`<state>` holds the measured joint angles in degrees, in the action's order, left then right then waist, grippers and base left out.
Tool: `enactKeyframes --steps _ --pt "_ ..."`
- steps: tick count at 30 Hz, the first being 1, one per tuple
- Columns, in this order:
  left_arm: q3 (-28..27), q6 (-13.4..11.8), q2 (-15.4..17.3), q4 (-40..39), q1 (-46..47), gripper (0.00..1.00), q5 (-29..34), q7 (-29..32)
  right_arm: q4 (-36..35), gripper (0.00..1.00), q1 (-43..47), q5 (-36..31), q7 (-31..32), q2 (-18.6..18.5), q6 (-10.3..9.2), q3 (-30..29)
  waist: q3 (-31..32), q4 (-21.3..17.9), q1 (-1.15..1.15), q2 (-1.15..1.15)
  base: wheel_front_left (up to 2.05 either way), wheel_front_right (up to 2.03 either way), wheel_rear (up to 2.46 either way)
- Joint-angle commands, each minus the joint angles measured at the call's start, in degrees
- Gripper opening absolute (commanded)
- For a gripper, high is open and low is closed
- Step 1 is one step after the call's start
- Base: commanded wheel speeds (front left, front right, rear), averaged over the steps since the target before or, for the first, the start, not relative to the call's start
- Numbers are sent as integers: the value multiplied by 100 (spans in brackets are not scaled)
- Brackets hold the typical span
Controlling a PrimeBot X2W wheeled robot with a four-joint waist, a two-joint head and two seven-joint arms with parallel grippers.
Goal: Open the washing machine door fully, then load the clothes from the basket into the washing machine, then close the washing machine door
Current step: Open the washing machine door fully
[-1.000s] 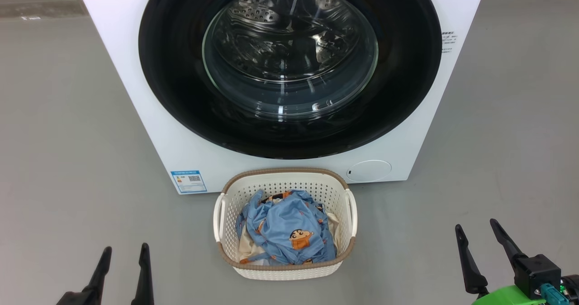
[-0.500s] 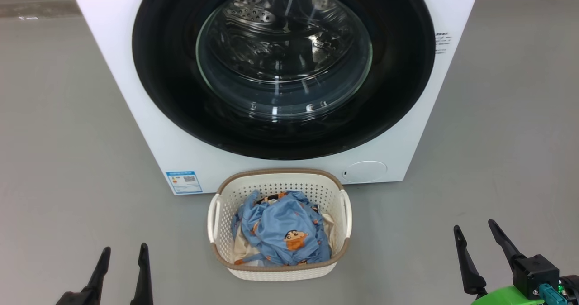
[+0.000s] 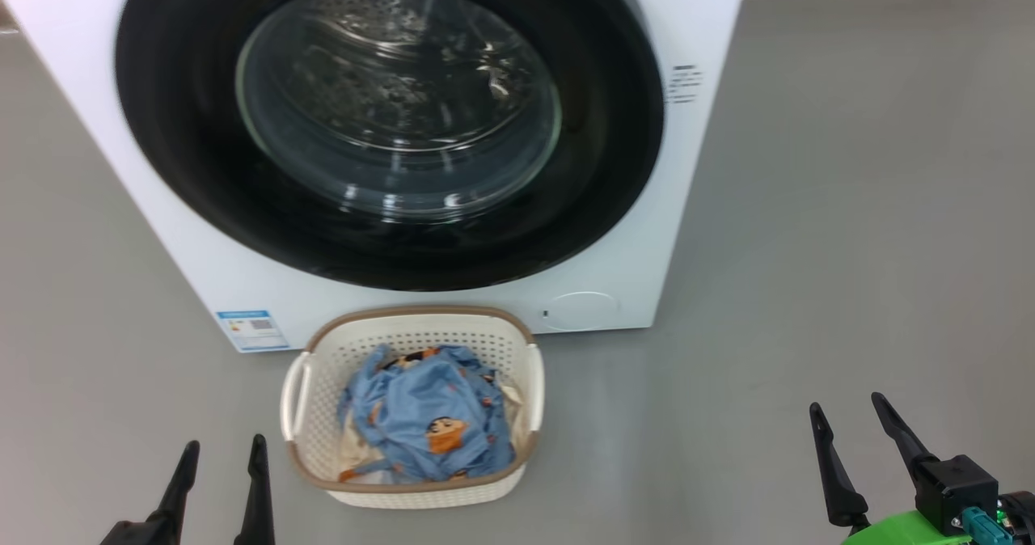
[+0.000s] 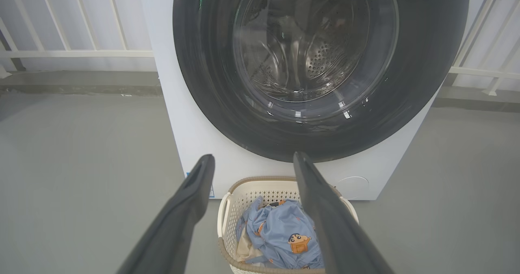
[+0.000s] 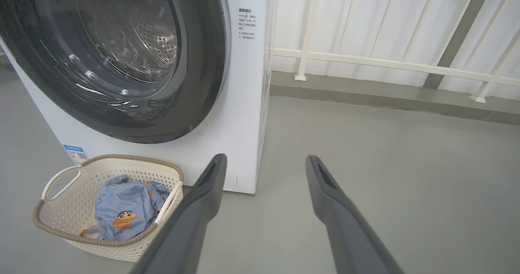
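Observation:
The white washing machine stands ahead, its round glossy black door shut flat against the front, steel drum visible through the glass. On the floor right before it sits the cream basket with the light blue cartoon-print clothes and some cream cloth inside. My left gripper hangs open at the lower left, short of the basket. Far right of the basket, my right gripper is open and empty. The left wrist view looks over the basket at the door; the right wrist view has the basket at lower left.
Bare grey floor spreads to both sides of the machine. A white railing on a low kerb runs behind it. A blue label and a round flap mark the machine's lower front.
The whole head view has shifted: machine and basket now sit further left in it, so the camera turned right. Both grippers have moved round with the camera, still open.

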<state>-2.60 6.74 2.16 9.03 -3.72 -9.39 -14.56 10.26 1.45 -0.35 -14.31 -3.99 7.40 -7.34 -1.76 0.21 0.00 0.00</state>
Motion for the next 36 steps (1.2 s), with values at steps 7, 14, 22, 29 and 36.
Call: enactKeyframes --steps 7,14,22,29,36 --pt "-218 -14 72 -215 132 100 -159 -44 -122 100 -83 38 -69 -68 9 151 -1 12 0 0 104 111 -215" --pt "-228 -2 72 -188 120 100 -152 -44 -171 100 -91 72 -69 -50 9 169 6 10 0 0 55 55 -111" --pt "-238 7 72 -173 110 100 -149 -44 -242 100 -95 254 -69 -15 9 143 17 6 0 0 6 6 -12" --pt "-257 17 72 -178 88 100 -166 -44 -263 0 -73 506 -69 -13 9 262 34 -8 0 0 0 0 0" --pt "-254 24 72 -180 50 100 -184 -44 -258 0 -69 1903 -69 87 9 260 35 -22 0 0 0 0 0"
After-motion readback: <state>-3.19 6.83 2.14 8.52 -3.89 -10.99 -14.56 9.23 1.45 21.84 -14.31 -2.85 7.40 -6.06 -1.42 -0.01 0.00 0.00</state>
